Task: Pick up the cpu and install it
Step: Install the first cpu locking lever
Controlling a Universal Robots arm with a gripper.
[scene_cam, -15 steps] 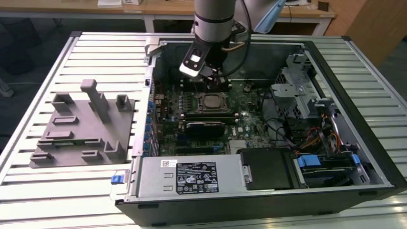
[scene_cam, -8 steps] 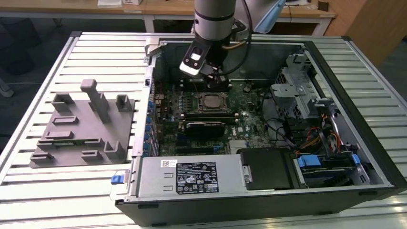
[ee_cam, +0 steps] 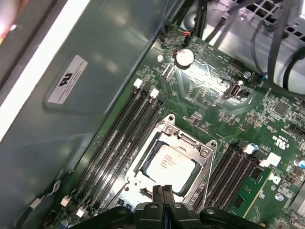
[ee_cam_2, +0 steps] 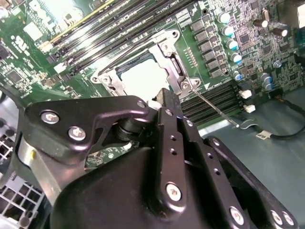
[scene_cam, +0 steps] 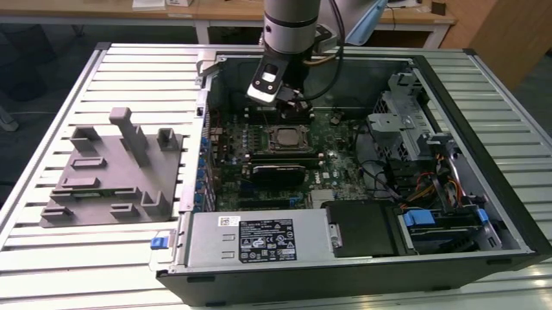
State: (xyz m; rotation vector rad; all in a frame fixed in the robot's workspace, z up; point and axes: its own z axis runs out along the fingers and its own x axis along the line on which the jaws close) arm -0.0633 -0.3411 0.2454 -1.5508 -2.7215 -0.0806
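The open computer case [scene_cam: 345,279] lies on its side on a slatted table [scene_cam: 52,271]; in the exterior view a grey tray [scene_cam: 103,174] sits at nine o'clock from it, just beside its wall; inside, the green motherboard [scene_cam: 345,161] covers the floor of the case. The gripper [scene_cam: 291,111] hangs over the board at twelve o'clock from the socket [ee_cam: 187,139], close above it; in both wrist views its fingers [ee_cam: 157,192] are pressed together with nothing between them. The cpu [ee_cam: 169,164] lies flat in the socket, its pale metal top bared inside the frame, with black memory slots [ee_cam: 119,143] running along both sides.

The cpu is probably light, thin and rigid, with a slick lid and a delicate underside; opposite edges look like the proper hold, though seated as it is the frame leaves little edge free.
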